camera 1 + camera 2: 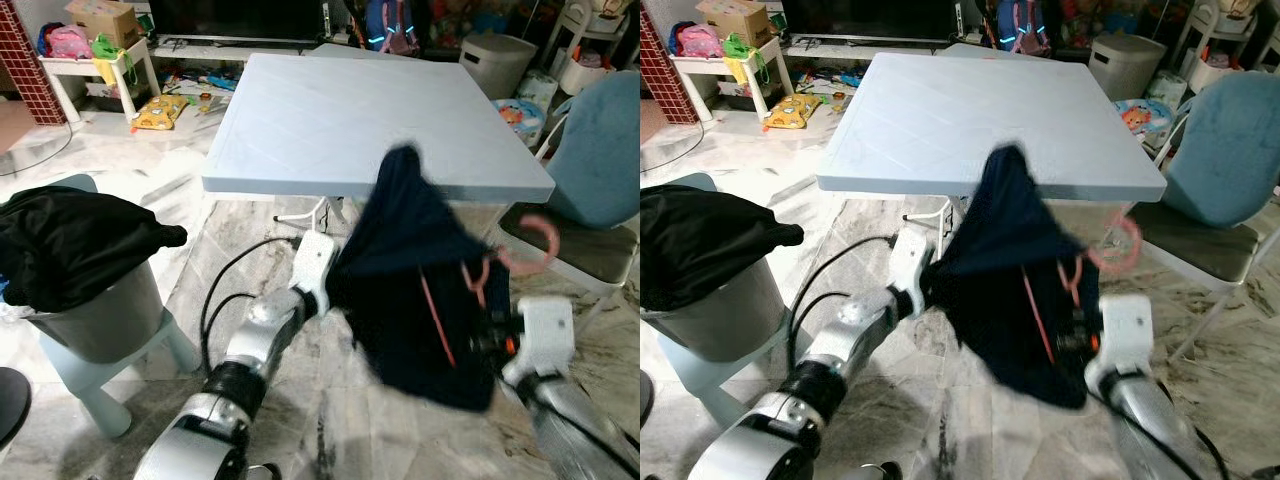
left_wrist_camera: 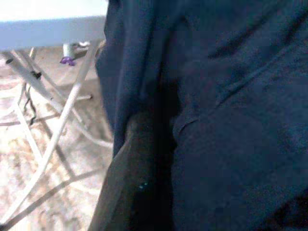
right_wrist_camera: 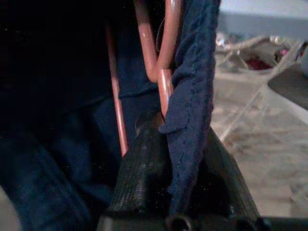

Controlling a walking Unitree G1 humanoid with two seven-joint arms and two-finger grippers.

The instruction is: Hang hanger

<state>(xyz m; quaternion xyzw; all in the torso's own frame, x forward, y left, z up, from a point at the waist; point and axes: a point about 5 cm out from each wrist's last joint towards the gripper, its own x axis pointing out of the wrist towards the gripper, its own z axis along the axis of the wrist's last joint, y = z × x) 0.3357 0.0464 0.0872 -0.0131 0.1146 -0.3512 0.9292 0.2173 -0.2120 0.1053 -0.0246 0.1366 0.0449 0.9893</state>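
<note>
**Helper:** What could go wrong now?

**Me:** I think the dark blue shirt (image 1: 420, 290) could slip off the pink hanger (image 3: 161, 57). The shirt is bunched up and hangs crooked between my two arms, in front of the light blue table (image 1: 300, 110). If I pull too hard with one arm, the cloth may slide down to the floor. The pink hook (image 1: 535, 245) also sticks out toward the chair (image 1: 590, 170). It could catch on the chair if I swing it that way. And I see no rail or bar to hang it on, so I would have to turn and look for one while I carry all this.

**Helper:** What is your right hand doing?

**Me:** My right gripper (image 3: 178, 159) is closed tight. Its two black fingers (image 3: 139, 178) pinch the edge of the shirt, below the neck of the hanger. That cloth in the pinch worries me, because the hold on the hanger may be weak.

**Helper:** And the left hand?

**Me:** My left gripper (image 2: 134, 163) is pushed into the shirt on the other side. One black finger lies against the cloth. I can't tell if it is open or closed, because the shirt hides it.
</note>
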